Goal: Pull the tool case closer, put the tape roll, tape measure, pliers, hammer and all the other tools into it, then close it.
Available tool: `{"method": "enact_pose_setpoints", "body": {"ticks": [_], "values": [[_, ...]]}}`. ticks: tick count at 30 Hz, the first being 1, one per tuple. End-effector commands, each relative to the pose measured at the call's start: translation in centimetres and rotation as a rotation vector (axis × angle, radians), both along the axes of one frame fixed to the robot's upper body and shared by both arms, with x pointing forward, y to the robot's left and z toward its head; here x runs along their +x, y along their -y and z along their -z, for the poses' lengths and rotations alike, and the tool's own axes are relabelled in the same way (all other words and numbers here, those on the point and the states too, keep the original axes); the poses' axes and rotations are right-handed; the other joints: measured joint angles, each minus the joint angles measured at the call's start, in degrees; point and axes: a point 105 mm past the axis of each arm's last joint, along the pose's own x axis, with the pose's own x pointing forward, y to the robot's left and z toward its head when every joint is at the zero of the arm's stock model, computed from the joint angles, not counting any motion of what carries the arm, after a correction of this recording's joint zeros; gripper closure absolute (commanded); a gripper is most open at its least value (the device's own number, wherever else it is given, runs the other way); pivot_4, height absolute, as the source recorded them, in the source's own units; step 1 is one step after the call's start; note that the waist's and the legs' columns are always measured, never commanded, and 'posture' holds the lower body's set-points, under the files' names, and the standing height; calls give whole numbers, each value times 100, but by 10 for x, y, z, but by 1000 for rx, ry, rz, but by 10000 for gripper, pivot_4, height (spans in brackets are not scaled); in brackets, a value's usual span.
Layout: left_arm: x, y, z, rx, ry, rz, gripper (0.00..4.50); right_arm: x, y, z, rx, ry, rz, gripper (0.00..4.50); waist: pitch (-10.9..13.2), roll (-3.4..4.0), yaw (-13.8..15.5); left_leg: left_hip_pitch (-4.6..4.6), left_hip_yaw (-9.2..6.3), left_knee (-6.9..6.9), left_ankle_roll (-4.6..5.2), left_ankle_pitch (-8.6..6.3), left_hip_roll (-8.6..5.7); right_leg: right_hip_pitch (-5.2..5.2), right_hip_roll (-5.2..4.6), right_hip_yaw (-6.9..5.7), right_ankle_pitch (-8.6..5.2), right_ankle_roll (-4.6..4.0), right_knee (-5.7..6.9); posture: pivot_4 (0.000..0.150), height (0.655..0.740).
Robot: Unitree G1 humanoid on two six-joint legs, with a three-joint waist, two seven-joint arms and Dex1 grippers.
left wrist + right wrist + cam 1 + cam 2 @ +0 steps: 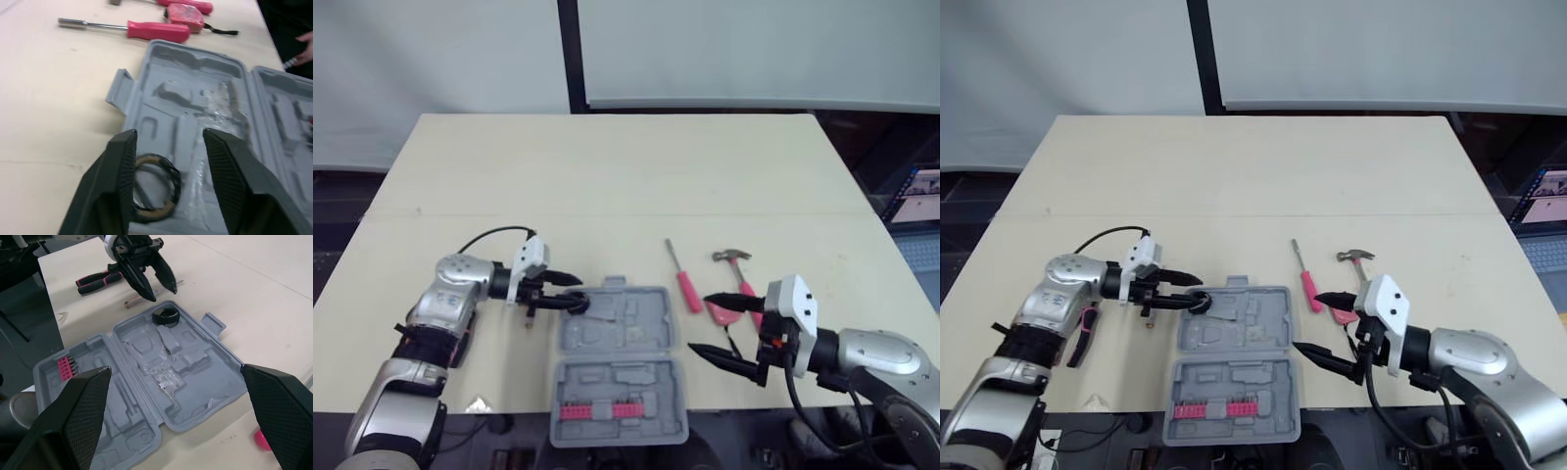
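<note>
Grey moulded-plastic tool case (626, 387), open at the near edge of the pale wooden table (607, 166); black-and-pink-handled pliers (98, 281) lying to its left; left gripper (576, 293), fingers apart, over the case's far-left corner, where the black tape roll with tan core (165, 319) lies; pink-handled screwdriver (685, 284), pink tape measure (722, 311) and pink-handled hammer (739, 269) right of the case; right gripper (699, 323), fingers wide apart, near the tape measure, which is probably light, rigid and smooth-shelled: grip across its flat sides.
</note>
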Motion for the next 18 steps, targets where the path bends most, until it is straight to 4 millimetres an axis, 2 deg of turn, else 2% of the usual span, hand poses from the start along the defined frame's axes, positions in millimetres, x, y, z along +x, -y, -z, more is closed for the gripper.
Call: {"method": "enact_pose_setpoints", "body": {"ticks": [1, 4, 6, 8, 13, 18], "values": [[5, -2, 1, -14, 34, -40, 22436, -1, 2, -7, -1, 19, -18, 0, 0, 0, -3, 0, 0, 0, 0, 0, 0, 0, 0, 0, 0, 0, 0, 1500, 7400], [3, -1, 8, 1, 52, -17, 22436, 1, 4, -7, -3, 16, -10, 0, 0, 0, -9, 0, 0, -1, -1, 0, 1, -1, 2, 1, 0, 0, 0, 1500, 7400], [4, -4, 10, 4, 68, -24, 28010, 1, 4, -7, -2, 15, -8, 0, 0, 0, -11, 2, 2, -2, -1, 0, 1, -1, 3, 2, 0, 0, -1, 1500, 7400], [6, -4, 11, 1, 63, -31, 35844, 1, 4, -7, -2, 14, -7, 0, 0, 0, -9, 1, 2, -2, -1, 0, 1, -1, 3, 2, 0, 0, -1, 1500, 7400], [1, 5, 6, -26, 58, 2, 35844, 1, 6, -6, -5, 9, -5, 0, 0, -1, 4, 0, 2, 0, 0, 0, 0, -1, 1, 2, 0, 1, -1, 1500, 7400], [4, -3, 18, 19, 56, -33, 35844, 2, 7, -7, -9, 12, -1, 0, 0, 0, -6, 1, 3, -2, -1, -1, 1, -1, 2, 3, 1, 2, -2, 1500, 7400]]}}
